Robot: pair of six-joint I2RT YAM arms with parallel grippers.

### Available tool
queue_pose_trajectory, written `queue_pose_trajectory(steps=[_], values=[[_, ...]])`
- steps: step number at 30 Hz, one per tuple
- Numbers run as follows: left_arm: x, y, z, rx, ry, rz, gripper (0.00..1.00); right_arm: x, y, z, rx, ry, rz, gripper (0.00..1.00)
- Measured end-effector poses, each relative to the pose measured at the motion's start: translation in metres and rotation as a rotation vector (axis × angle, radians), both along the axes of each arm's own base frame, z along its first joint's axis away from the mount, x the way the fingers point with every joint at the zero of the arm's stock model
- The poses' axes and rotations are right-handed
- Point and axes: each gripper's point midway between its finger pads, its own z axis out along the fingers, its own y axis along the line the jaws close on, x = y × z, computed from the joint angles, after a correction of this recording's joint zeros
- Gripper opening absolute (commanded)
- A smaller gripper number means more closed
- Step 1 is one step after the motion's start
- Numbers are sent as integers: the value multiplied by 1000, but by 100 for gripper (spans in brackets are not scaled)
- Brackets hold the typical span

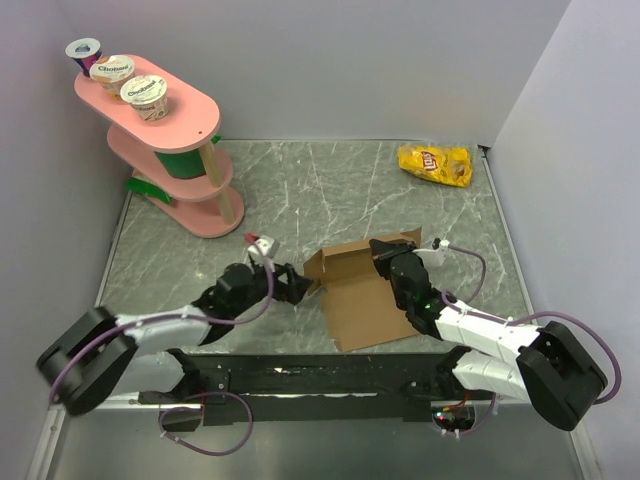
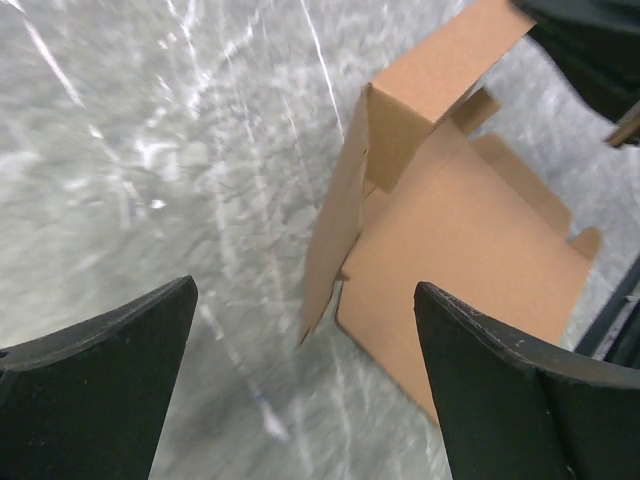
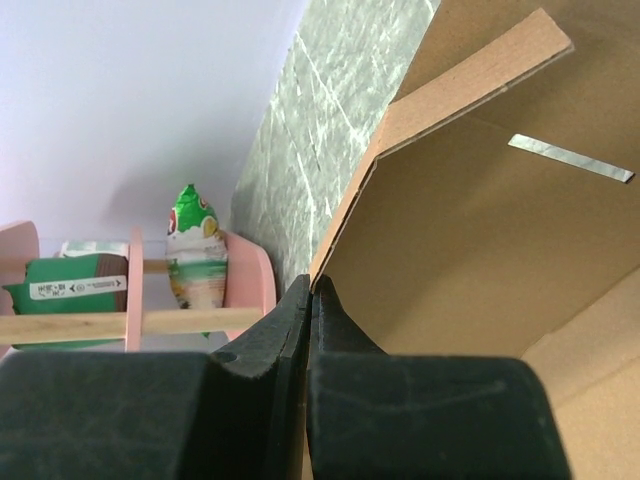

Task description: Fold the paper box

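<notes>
**Work surface.** A table [image 1: 330, 190] topped in grey-green marble with white veins, enclosed by pale walls [image 1: 340, 60] on the left, far and right sides. A black rail [image 1: 320, 378] runs along the near edge and carries both arm bases.

**Containers.** A pink shelf [image 1: 195, 105] of three tiers stands in the far-left corner. Its top tier holds three foil-lidded cups [image 1: 145, 92] in a row, and a dark green packet [image 1: 180, 163] lies on the middle tier. In the right wrist view a green-topped snack bag [image 3: 195, 250] stands upright on the shelf. A yellow chip bag [image 1: 435, 163] lies flat near the far-right corner.

**Task object.** The paper box [image 1: 362, 305] — plain brown cardboard, partly erected — sits near the centre, slightly to the right. Its base panel lies flat on the marble, while the far wall and the left side flap stand raised. The marble shows through a narrow slot in the wall.

**Grippers.** The right gripper [image 1: 385, 252] has its fingers pressed together on the top edge of the raised far wall, pinching the cardboard. The left gripper [image 1: 303, 285] sits just left of the box with its fingers [image 2: 110, 370] spread wide and nothing between them. The edge of the left flap stands just ahead of them.

**Clearances.** The box is well apart from the shelf, the chip bag and all three walls — only its near edge lies close to the rail
</notes>
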Motion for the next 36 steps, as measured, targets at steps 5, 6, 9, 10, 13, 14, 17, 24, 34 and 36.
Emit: queue_pose_trajectory(steps=[5, 6, 9, 10, 13, 14, 17, 24, 34, 36], values=[[-1, 37, 19, -74, -79, 31, 77, 0, -1, -1, 1, 9, 7, 0], [2, 43, 20, -80, -86, 46, 76, 0, -2, -2, 1, 11, 8, 0], [14, 54, 10, -62, -60, 79, 72, 0, -1, -2, 1, 13, 16, 0], [16, 55, 2, -49, -38, 79, 70, 0, -1, -2, 1, 13, 18, 0], [17, 49, -21, -9, 35, 44, 65, 0, 1, -2, 1, 12, 25, 0], [18, 44, -28, 1, 53, 25, 64, 0, 1, -2, 1, 12, 28, 0], [21, 31, -34, -2, 77, -27, 63, 1, 3, -4, 3, 17, 37, 0], [20, 3, -23, -50, 23, -161, 63, 1, 5, -5, 2, 20, 43, 0], [5, -18, -13, -75, -41, -285, 67, 3, 7, -5, -1, 22, 47, 0], [3, -22, -15, -72, -39, -302, 68, 4, 9, -4, 0, 23, 52, 0]])
